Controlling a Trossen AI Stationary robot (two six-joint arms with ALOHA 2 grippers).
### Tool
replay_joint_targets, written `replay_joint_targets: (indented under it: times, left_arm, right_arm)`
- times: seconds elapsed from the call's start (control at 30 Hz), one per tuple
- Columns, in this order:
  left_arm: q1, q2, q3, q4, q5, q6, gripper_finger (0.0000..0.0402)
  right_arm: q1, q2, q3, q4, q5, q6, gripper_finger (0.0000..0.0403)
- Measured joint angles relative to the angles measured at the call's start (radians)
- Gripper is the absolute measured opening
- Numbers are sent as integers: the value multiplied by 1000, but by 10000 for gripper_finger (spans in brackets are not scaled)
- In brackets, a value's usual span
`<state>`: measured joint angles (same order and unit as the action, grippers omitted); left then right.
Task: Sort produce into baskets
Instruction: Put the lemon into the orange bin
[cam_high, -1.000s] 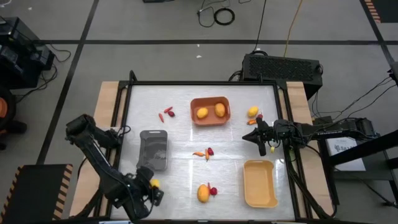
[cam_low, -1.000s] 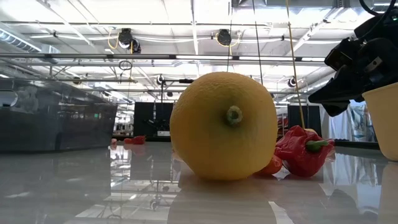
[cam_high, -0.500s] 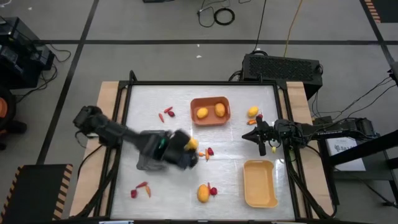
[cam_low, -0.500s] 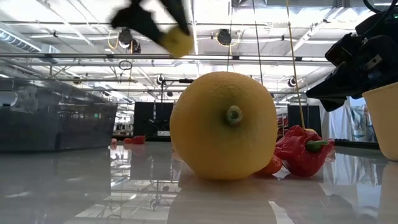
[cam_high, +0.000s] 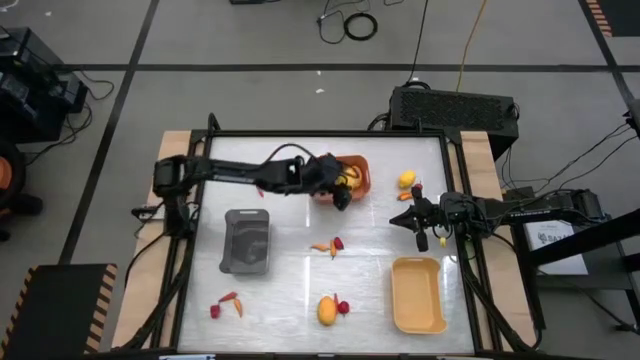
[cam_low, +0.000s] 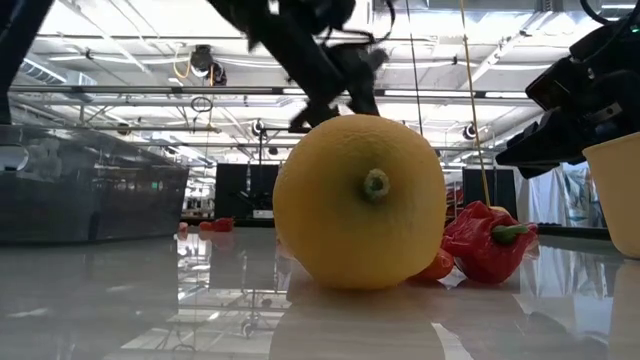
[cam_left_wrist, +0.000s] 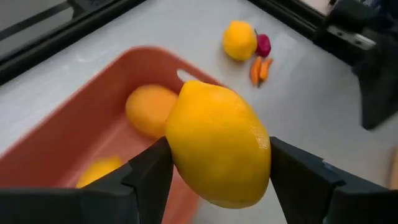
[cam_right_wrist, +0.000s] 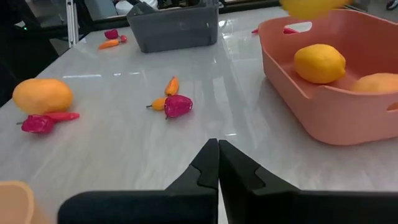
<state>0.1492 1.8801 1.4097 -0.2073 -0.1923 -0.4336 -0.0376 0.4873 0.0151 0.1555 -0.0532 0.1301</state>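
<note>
Yellow-orange and egg-shaped, a round fruit (cam_left_wrist: 217, 144) sits pinched between the jaws of the left gripper (cam_high: 340, 186), which hangs over the orange basket (cam_high: 361, 184) in the upper middle of the high view. In the left wrist view the fruit fills the space between the two dark fingers (cam_left_wrist: 149, 180), with the basket's rim and two more round fruits (cam_left_wrist: 151, 110) lying inside it below. The left arm stretches across from the upper left of the tabletop (cam_high: 300, 290) to reach there.

Right of centre in the high view, the right gripper (cam_high: 421, 222) waits above the tabletop with its jaws pressed together, holding nothing; its wrist view shows the two fingertips (cam_right_wrist: 210, 163) meeting.

On the white tabletop, the dark grey basket (cam_high: 247, 240) lies left of centre and the yellow basket (cam_high: 417, 294) at the lower right. A single round fruit (cam_high: 406, 180) lies just right of the orange basket, with a red berry and small chili pieces beside it. Near the middle lie an orange chili piece (cam_high: 320, 247) and a red piece (cam_high: 338, 242) close together. At the lower middle another round fruit (cam_high: 326, 311) rests with a red berry (cam_high: 343, 307) touching or just beside it; the low view shows this fruit large in the foreground. At the lower left lie a red piece (cam_high: 215, 311) and chili pieces (cam_high: 233, 301). Red chili pieces (cam_high: 268, 183) lie at the upper left, beside the arm.
</note>
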Motion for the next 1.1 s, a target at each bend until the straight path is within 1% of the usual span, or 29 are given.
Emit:
replay_joint_targets:
  times: [0.13,0.23,0.3,0.47,0.6,0.73,0.87,1.0,1.1]
  left_arm:
    - [59,57,0,63,39,32,242]
    - [91,86,0,61,81,32,242]
    - [101,98,0,60,92,31,242]
    - [107,108,0,49,92,32,242]
    - [107,107,0,16,88,73,247]
    - [106,104,0,-8,90,119,269]
    - [104,104,0,-22,116,136,288]
    - [104,101,0,-21,127,182,292]
    - [104,97,9,-24,132,189,293]
  right_arm:
    - [0,0,0,-5,0,0,0]
    - [0,0,3,-8,6,-1,0]
    - [0,0,12,-13,35,-1,0]
    - [0,0,40,-13,106,-4,0]
    - [0,0,47,-10,106,15,0]
    - [0,0,47,-11,106,38,0]
    - [0,0,47,-11,106,41,0]
    - [0,0,47,-11,106,56,0]
    - [0,0,47,-11,106,67,0]
